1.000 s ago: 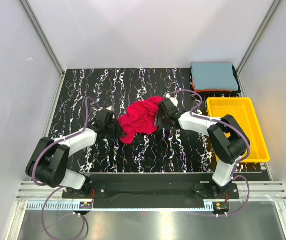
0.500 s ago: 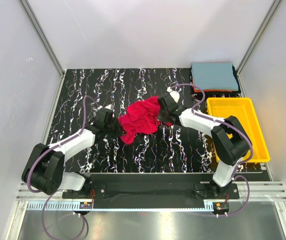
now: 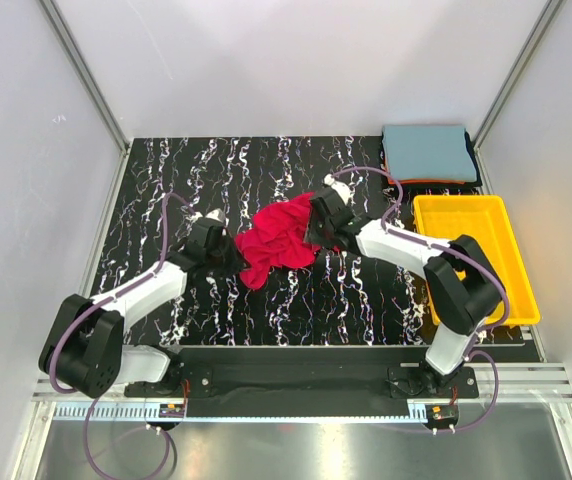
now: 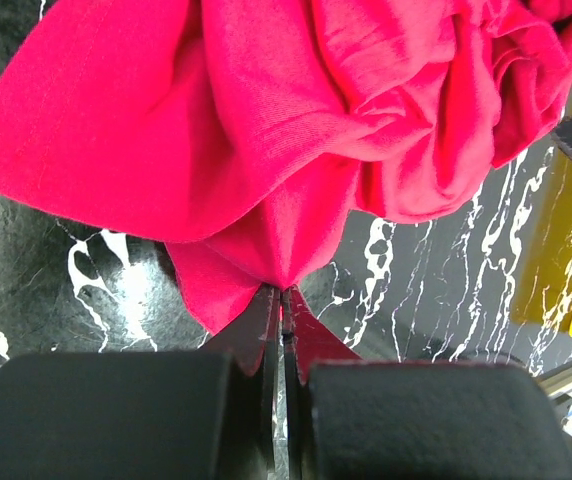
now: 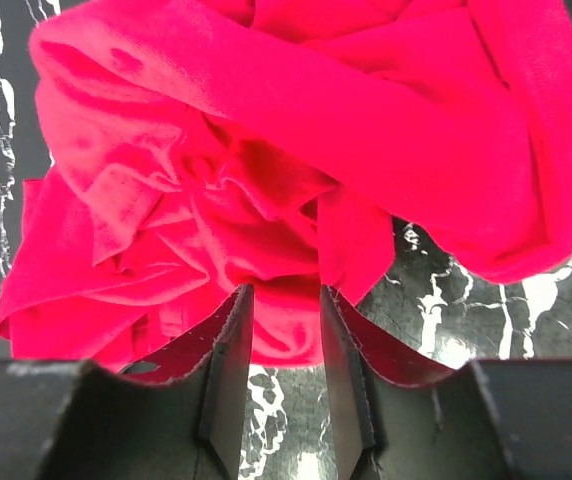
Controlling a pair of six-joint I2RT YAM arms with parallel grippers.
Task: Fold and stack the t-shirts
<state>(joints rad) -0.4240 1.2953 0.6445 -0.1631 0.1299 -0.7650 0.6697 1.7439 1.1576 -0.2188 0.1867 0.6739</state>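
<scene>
The bright red t-shirt (image 3: 278, 240) lies crumpled in the middle of the black marbled table. My left gripper (image 3: 234, 252) is at its left edge and is shut on a pinch of red cloth (image 4: 266, 120), as the left wrist view (image 4: 282, 295) shows. My right gripper (image 3: 311, 228) is at the shirt's right side; in the right wrist view (image 5: 281, 295) its jaws stand apart with a fold of the red shirt (image 5: 296, 130) between them. The folded grey-blue t-shirt (image 3: 428, 151) lies on thin orange (image 3: 436, 181) and dark (image 3: 477, 166) folded ones at the back right.
A yellow plastic tray (image 3: 476, 260) stands at the right edge, just in front of the folded stack; it also shows in the left wrist view (image 4: 556, 250). Grey walls close in the table on three sides.
My right gripper has moved up and left, further onto the red shirt. My left arm has moved a little to the left, still holding the cloth. The shirt has bunched slightly.
</scene>
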